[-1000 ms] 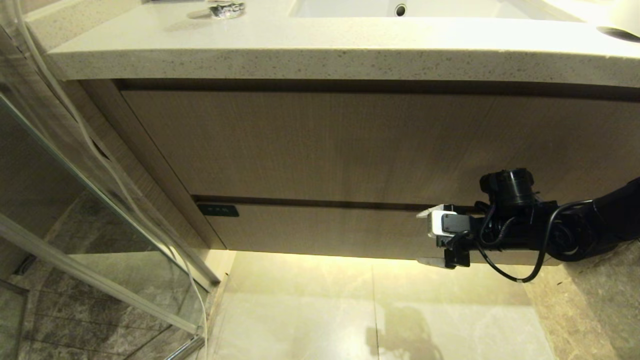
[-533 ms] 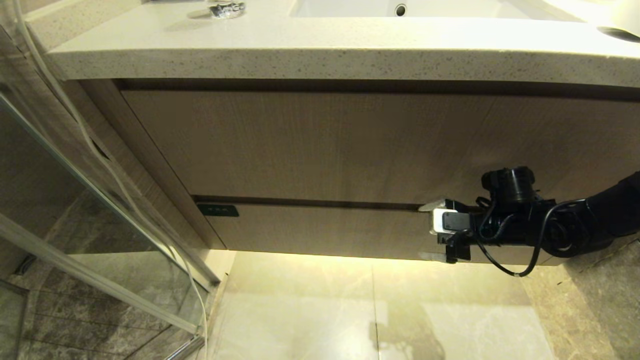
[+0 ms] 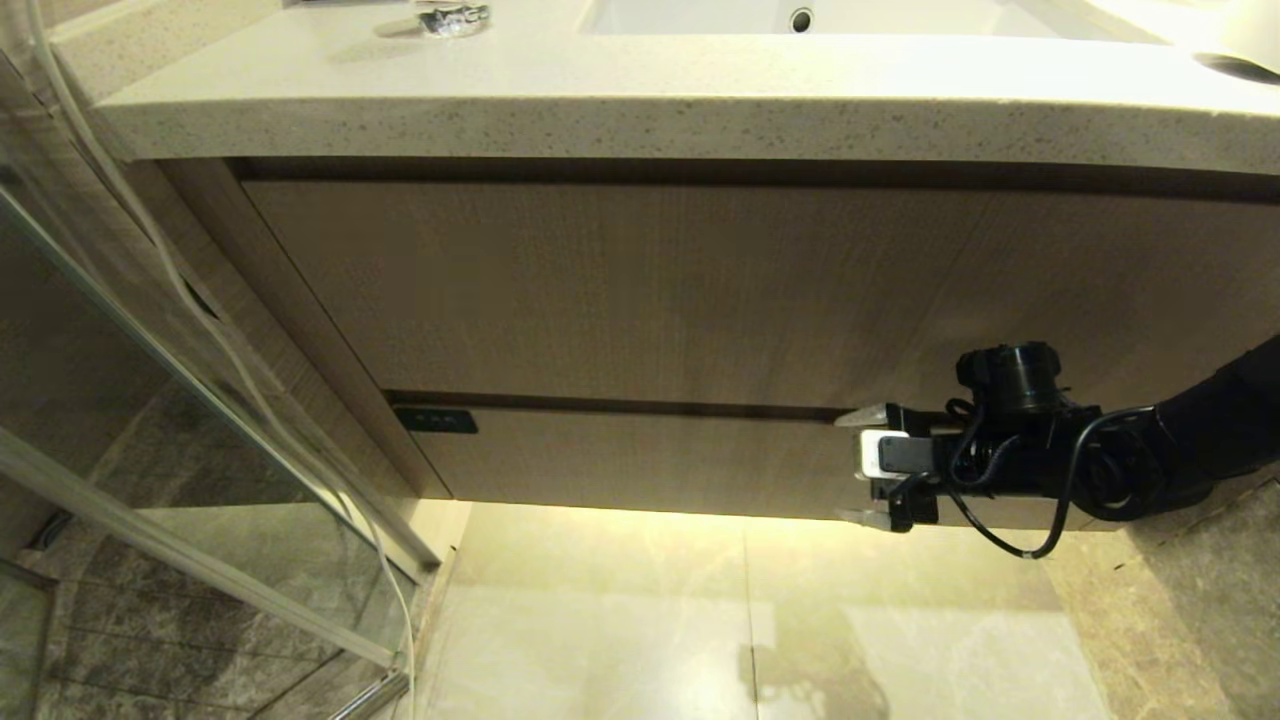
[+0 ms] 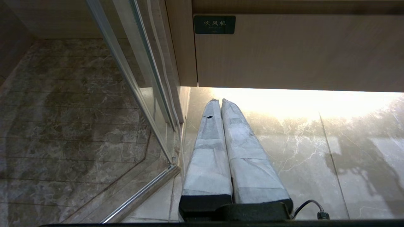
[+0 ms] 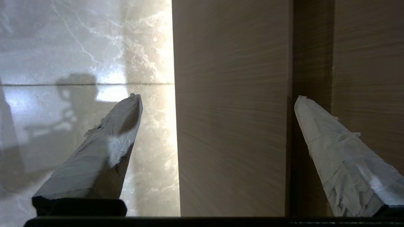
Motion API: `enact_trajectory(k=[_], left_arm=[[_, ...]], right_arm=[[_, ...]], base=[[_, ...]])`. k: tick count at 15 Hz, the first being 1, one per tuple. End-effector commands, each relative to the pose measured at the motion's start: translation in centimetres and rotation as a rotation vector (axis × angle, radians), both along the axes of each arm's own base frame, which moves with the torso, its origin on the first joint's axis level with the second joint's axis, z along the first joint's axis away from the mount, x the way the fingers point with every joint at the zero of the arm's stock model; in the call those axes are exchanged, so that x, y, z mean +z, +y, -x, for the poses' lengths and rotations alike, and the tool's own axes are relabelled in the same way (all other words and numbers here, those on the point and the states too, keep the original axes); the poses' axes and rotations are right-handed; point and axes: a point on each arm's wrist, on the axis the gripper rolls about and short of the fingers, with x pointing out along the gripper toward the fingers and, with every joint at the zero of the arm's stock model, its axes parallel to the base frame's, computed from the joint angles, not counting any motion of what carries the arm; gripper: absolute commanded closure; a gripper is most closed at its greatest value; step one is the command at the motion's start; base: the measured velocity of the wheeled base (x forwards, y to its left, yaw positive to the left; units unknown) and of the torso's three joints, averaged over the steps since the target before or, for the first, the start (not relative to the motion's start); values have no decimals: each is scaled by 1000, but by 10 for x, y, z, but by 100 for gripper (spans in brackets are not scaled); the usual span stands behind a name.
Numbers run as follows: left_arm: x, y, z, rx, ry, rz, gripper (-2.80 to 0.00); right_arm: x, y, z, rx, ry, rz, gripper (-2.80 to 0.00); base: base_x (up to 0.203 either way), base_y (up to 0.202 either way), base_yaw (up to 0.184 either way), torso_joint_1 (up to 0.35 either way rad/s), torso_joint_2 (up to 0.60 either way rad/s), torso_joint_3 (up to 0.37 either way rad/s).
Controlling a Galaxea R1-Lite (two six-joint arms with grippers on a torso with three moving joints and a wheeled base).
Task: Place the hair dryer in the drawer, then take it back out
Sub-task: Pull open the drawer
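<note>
Although the task names a hair dryer, none can be seen in any view; only a curved white shape, cut off at the far right corner of the tabletop, sits there, and too little of it shows to say what it is. The drawer is the shallow wood-grain front at the bottom of the cabinet, pushed fully in, so its inside is hidden. A small dark tag sits at its upper left corner; the left wrist view shows printed characters on it. Above it is the taller wood-grain front, with a dark gap between the two.

The right hand is tilted steeply downward in front of the right part of the drawer, pointing along its face, spread wide and empty. One fingertip lies at the gap along the drawer's top edge, the other at its lower edge above the floor; whether either touches the wood cannot be told. In the right wrist view the two fingertips straddle the drawer's height.

The left hand is outside the head view; its own camera shows the taped fingers pressed together, empty, pointing toward the lit floor below the drawer, beside a glass shower door.
</note>
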Motion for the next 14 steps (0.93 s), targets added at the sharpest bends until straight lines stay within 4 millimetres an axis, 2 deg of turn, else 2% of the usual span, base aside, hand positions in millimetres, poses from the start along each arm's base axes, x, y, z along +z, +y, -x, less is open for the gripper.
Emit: enact_trajectory(k=[1,14], left_arm=[[0,0,0,0,0,0,0],[0,0,0,0,0,0,0]], right_arm=[[-7,1,-5,-13,3,16,-280],[-17,3,-27,-28,-95,5,-280]], base=[[0,0,0,0,0,0],[0,0,0,0,0,0]])
